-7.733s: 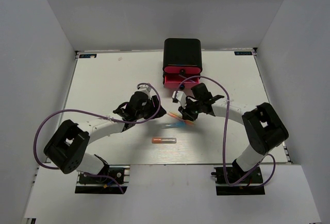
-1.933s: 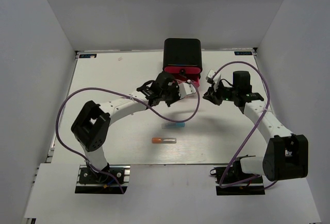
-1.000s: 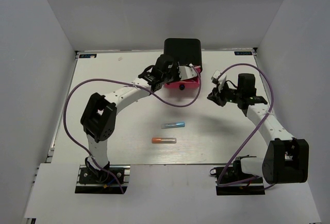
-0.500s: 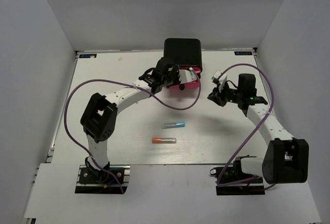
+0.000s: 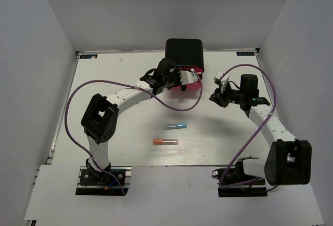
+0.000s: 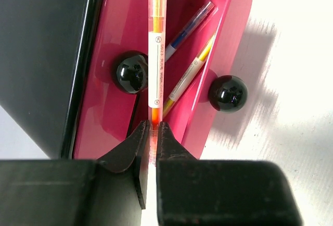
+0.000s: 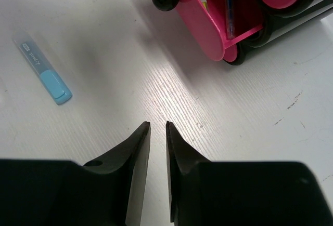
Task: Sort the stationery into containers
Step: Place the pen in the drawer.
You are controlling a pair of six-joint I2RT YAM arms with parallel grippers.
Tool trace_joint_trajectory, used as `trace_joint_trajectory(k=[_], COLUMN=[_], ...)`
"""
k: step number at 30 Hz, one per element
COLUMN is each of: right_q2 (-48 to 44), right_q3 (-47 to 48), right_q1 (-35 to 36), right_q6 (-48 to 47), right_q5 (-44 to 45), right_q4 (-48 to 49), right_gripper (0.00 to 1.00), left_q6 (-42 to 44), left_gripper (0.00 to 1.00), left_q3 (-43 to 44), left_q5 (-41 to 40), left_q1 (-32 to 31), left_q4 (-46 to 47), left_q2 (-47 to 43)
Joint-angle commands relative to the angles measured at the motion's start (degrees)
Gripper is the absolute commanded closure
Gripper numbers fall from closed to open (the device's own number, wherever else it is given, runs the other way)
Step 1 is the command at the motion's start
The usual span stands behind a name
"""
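Tabletop (image 5: 104,106) carries the black drawer box (image 5: 183,53) at its far edge, lowest pink drawer (image 6: 237,8) pulled out. Left end effector (image 6: 152,131) is clamped on the end of an orange highlighter pen (image 6: 156,65), held over that open drawer and not yet released. Right end effector (image 7: 156,127) hangs above bare tabletop, jaws narrowly apart and empty. Outstanding: blue tube (image 5: 174,125) and orange tube (image 5: 165,141) lie mid-tabletop, well apart from the box. Done: a blue-tipped pen (image 6: 190,26) and a yellow pen (image 6: 190,75) lie inside the drawer
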Motion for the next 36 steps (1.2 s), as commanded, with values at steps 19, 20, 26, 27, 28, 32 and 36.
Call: trace_joint_trajectory(k=[19,20,26,27,28,32,36], right_q2=[-0.9,-0.8,-0.4,0.2,0.9,6.5,9.6], right_q3=[-0.1,-0.1,0.2,0.3,0.3,5.2,8.3], right_q1=[-0.2,-0.3,-0.1,-0.1,0.1,0.0,0.6], right_q6=[-0.7,-0.9,-10.6,-13.2,-14.0,-16.3,-20.7], right_q5=[-1.2,-1.3,-9.5,-10.0,-10.2,-10.9,-14.0], right_q4=[0.8,0.9,-0.7,-0.7,-0.5,-0.6,-2.9], right_gripper=[0.71,0.71,0.70,0.70,0.70,0.74,0.80], left_q6=[0.2,0.2,-3.2,-3.9,-5.1,-9.9,-21.2], left_gripper=[0.52,0.50,0.45,0.44,0.44,0.38,0.34], left_q3=[-2.4,-2.4,-1.8,-2.3,-2.3,-6.4,-10.8], left_q5=[-1.8,-2.4,-4.2,-4.2,-4.8,-6.8,-8.8], left_q1=[-1.0,-1.0,-1.0,-1.0,-1.0,-1.0,-1.0], left_q4=[4.9,4.9,7.0,7.6,7.6,8.8,8.8], left_q2=[-3.6,-3.7,-8.4,-9.3,-10.3,-15.9,-22.1])
